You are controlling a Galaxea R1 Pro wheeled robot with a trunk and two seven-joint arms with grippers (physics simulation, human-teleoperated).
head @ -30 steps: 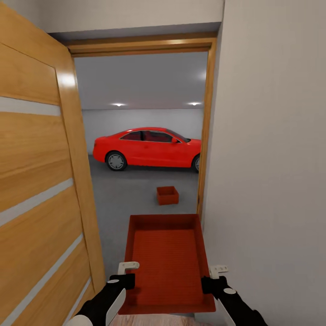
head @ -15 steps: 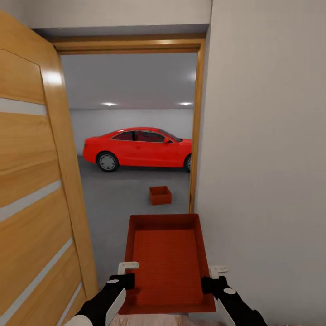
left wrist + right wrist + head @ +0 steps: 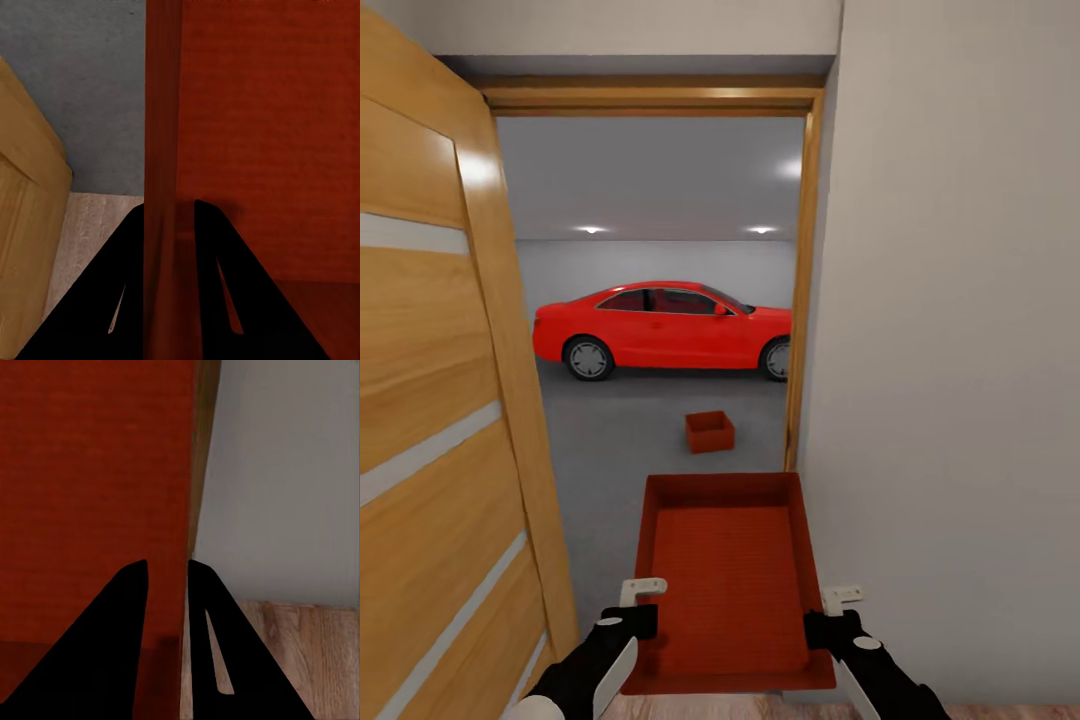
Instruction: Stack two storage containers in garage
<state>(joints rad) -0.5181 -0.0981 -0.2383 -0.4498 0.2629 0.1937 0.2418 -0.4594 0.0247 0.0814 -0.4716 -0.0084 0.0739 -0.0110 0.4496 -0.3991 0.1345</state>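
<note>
Carrying: we hold one orange-red ribbed plastic bin point(image 3: 728, 580) at the doorway; left gripper point(image 3: 643, 604) and right gripper point(image 3: 825, 612) each pinch a side wall.
Next: roll between the wooden plank door point(image 3: 440, 400) and white wall point(image 3: 950, 350).
Count: two bins; the second orange-red bin point(image 3: 709, 431) sits on grey concrete floor point(image 3: 620, 450), near one red car point(image 3: 665, 328).

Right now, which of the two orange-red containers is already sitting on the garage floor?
The small-looking far container, resting on the grey floor before the red car. The near container is held by the left gripper and right gripper.
</note>
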